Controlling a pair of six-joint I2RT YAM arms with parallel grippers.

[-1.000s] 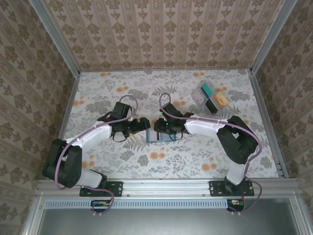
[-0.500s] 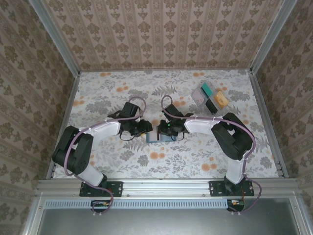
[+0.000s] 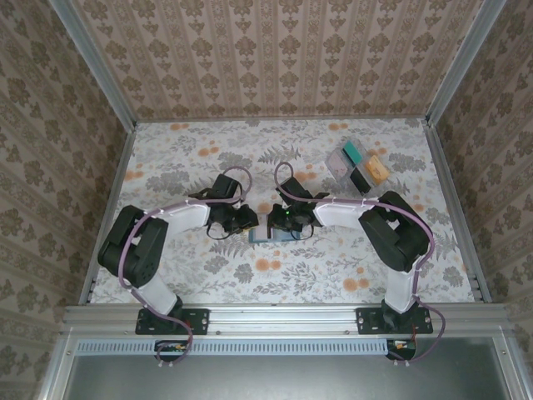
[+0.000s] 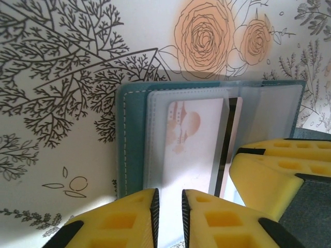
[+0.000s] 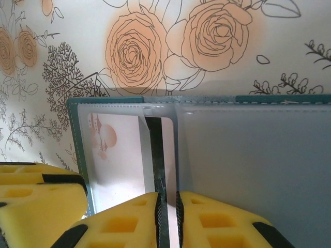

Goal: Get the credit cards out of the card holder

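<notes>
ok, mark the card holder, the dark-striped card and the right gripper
card holder point(image 4: 132, 144): left wrist view, on its blue left border.
dark-striped card point(image 5: 158, 155): right wrist view, on the dark stripe.
right gripper point(image 5: 166, 199): right wrist view, midway between the fingertips.

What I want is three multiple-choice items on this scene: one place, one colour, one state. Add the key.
1. Where do the loose cards lie? A back right of the table; B front left; C on the holder.
2. The border of the card holder is: A red; B teal-blue; C black.
3. The card holder lies: A folded shut; B on edge; C open flat.
Key: A, they sit near the far right corner; B, teal stitched edge in the wrist views; C, both panels spread, a credit card visible inside.
</notes>
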